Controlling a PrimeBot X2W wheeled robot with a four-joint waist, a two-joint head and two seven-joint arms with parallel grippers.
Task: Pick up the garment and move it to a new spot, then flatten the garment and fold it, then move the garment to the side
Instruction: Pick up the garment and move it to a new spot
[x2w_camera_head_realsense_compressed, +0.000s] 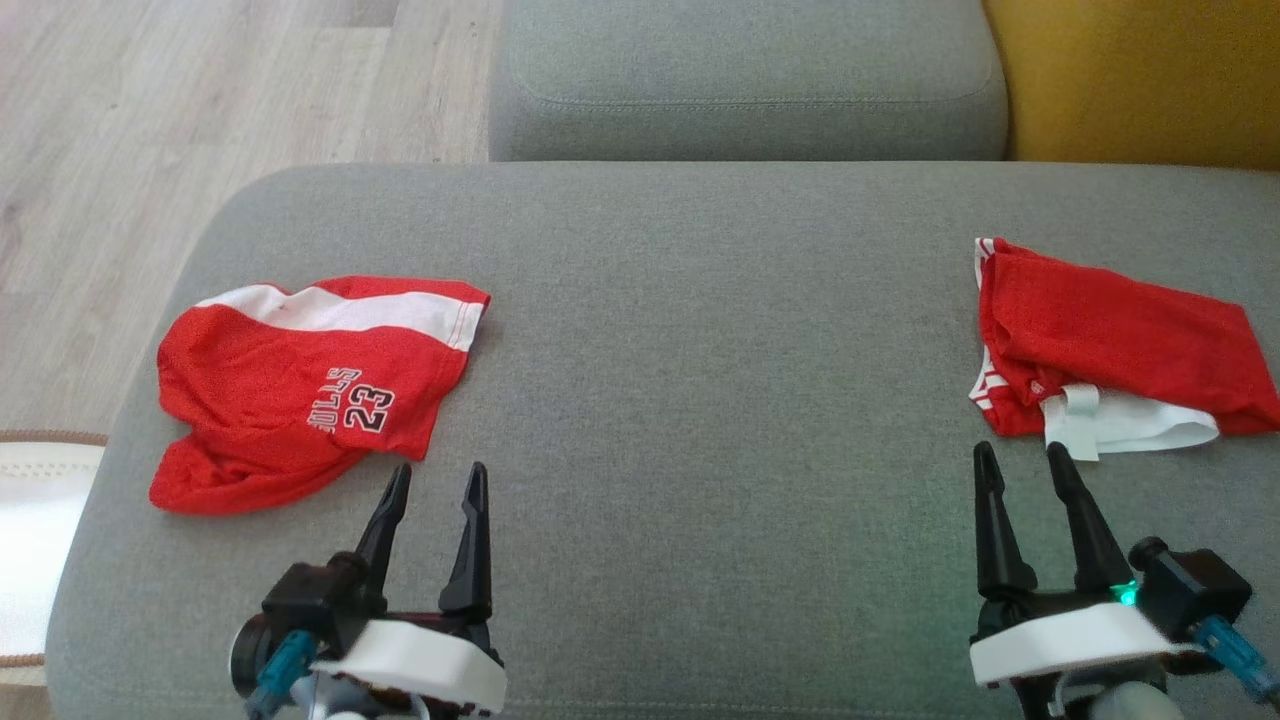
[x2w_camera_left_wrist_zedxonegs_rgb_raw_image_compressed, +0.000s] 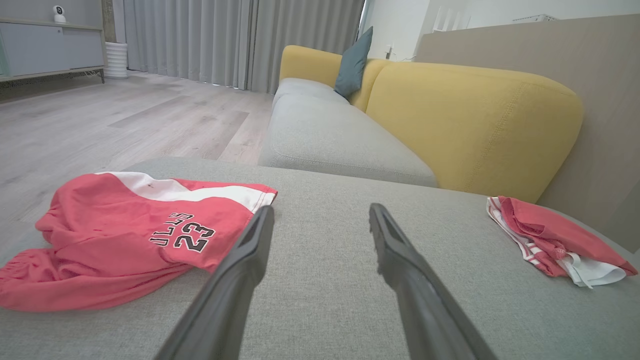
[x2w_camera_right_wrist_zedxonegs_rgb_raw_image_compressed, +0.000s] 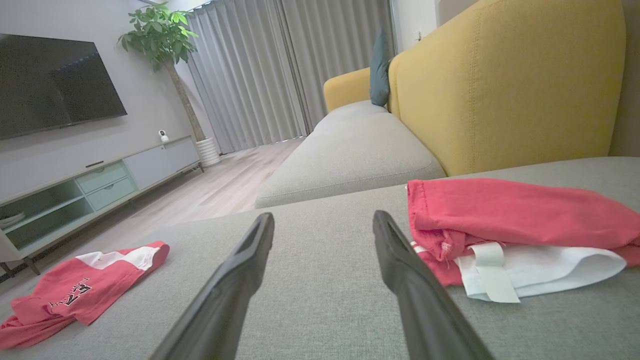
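One crumpled garment (x2w_camera_head_realsense_compressed: 300, 390), one folded garment (x2w_camera_head_realsense_compressed: 1110, 345)

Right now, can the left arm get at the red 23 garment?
Probably yes. The left gripper is open and sits just short of the near edge of the red 23 garment, which lies loose on the grey cushion with nothing between them or on top of it.

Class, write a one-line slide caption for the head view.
Open left hand near a crumpled Bulls 23 garment, open right hand near a folded red garment.
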